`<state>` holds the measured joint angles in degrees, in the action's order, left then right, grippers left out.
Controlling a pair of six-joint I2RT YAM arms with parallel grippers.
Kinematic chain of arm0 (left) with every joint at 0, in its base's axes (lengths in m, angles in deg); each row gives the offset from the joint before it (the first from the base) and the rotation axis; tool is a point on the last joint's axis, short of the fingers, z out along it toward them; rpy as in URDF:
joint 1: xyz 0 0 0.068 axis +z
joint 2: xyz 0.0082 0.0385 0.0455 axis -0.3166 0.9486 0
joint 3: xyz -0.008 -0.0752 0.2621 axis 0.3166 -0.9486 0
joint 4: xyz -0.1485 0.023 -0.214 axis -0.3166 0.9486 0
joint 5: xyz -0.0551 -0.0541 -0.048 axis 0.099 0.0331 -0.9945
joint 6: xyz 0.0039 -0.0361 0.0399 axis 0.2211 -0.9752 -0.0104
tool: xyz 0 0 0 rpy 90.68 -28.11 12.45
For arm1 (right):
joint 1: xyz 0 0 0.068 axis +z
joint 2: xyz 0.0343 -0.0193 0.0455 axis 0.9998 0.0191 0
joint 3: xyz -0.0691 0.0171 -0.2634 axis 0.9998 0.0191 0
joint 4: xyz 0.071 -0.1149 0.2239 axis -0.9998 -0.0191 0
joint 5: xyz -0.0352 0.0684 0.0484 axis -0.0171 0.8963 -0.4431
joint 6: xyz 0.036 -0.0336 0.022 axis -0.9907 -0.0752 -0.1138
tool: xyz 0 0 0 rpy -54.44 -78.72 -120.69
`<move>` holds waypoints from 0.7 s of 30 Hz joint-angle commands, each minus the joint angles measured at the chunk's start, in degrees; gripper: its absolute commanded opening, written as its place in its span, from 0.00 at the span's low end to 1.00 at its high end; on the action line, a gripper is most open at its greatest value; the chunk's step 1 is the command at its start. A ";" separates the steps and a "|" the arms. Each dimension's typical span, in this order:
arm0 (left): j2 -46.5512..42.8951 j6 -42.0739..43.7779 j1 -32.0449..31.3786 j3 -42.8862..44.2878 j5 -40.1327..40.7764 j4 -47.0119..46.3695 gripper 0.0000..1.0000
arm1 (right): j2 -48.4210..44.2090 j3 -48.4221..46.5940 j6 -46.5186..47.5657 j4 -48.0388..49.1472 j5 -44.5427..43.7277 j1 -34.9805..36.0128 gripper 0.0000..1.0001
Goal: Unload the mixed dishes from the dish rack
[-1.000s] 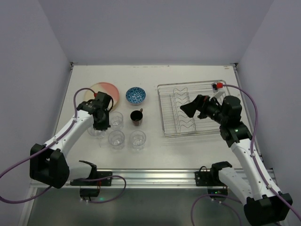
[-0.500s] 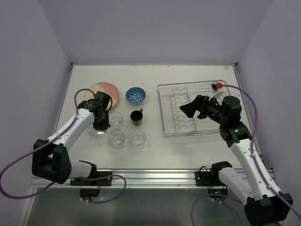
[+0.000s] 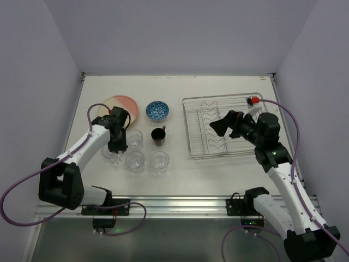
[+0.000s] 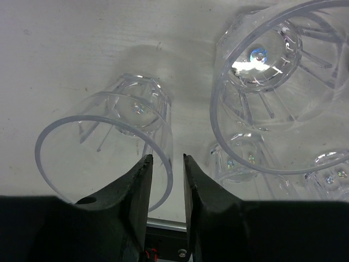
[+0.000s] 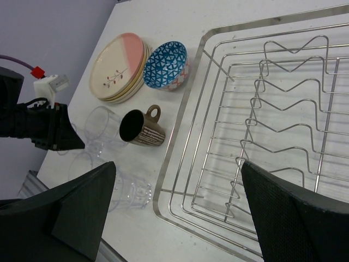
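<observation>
The silver wire dish rack (image 3: 187, 128) stands at the right with nothing in it; it fills the right half of the right wrist view (image 5: 170, 140). Stacked cream plates (image 3: 121, 103), the top one part pink, a blue-patterned bowl (image 3: 157, 111) and a dark brown mug (image 3: 158, 135) sit on the table to its left. Several clear tumblers stand upright near the mug. My left gripper (image 3: 116, 145) is over the near-left tumbler (image 4: 103, 142), jaws slightly apart with its rim between them, not touching (image 4: 166, 158). My right gripper (image 3: 218, 126) hovers wide open and empty over the rack (image 5: 180, 218).
Another tumbler (image 4: 278, 82) stands close to the right of the left gripper, with more behind it. The mug (image 5: 140, 129) is just left of the rack's rim. The table's metal front rail (image 3: 174, 204) runs along the near edge.
My left gripper has shifted slightly down and towards the near-left tumbler, and its elbow has swung inward. The right arm has not moved.
</observation>
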<state>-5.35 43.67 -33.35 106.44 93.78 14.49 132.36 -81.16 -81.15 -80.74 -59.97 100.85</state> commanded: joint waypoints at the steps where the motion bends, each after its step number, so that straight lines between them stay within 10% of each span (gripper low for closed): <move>1: -0.91 1.33 0.57 0.80 0.26 -0.20 0.33 | -0.23 0.11 0.84 0.67 -1.74 0.10 0.99; 10: -10.66 1.77 0.57 4.75 3.34 0.07 0.71 | 0.30 0.11 0.92 0.67 -1.65 0.10 0.99; 11: -12.85 2.29 0.57 5.10 3.68 -0.54 0.99 | 0.21 0.02 1.27 0.58 -1.82 0.10 0.99; 21: -28.86 7.39 0.57 7.83 10.45 -6.70 1.00 | -2.60 -9.98 4.70 -13.46 -17.98 0.97 0.99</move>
<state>-31.29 47.45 -33.20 110.92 101.01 11.62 130.86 -84.42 -78.81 -88.61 -70.65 101.14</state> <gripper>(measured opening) 0.996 0.989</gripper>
